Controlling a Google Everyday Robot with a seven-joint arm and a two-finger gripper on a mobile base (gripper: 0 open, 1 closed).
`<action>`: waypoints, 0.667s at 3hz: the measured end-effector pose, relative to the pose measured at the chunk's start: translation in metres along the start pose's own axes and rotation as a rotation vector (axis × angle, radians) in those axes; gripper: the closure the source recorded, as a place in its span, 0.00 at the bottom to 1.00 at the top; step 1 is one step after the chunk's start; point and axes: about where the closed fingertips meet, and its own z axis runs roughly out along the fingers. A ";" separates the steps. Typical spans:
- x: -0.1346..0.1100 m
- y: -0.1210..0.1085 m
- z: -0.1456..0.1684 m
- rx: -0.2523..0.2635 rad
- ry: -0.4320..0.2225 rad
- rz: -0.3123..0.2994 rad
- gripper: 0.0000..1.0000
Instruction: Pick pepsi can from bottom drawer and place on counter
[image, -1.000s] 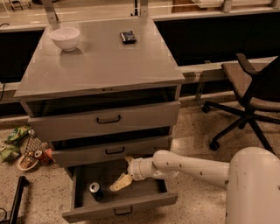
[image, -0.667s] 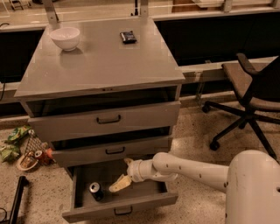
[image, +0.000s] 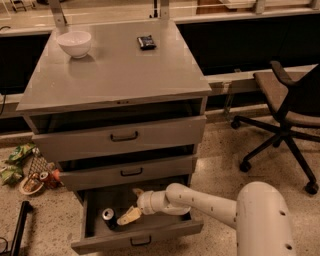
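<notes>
Your pepsi can (image: 108, 216) stands upright at the left of the open bottom drawer (image: 150, 234), silver top up, and its markings are too small to read. Compared with a second ago, the can has not moved, while your gripper (image: 132, 204) has edged left and nearer inside the drawer. Its jaws are spread wide and hold nothing; the near finger (image: 129, 216) lies just beside the can's right side, and you cannot tell whether it touches. On the counter (image: 115, 70) are only a white bowl (image: 74, 43) and a small black packet (image: 146, 42).
</notes>
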 end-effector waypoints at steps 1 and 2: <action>0.016 -0.011 0.036 -0.006 -0.037 0.010 0.00; 0.020 -0.019 0.067 0.000 -0.061 -0.001 0.00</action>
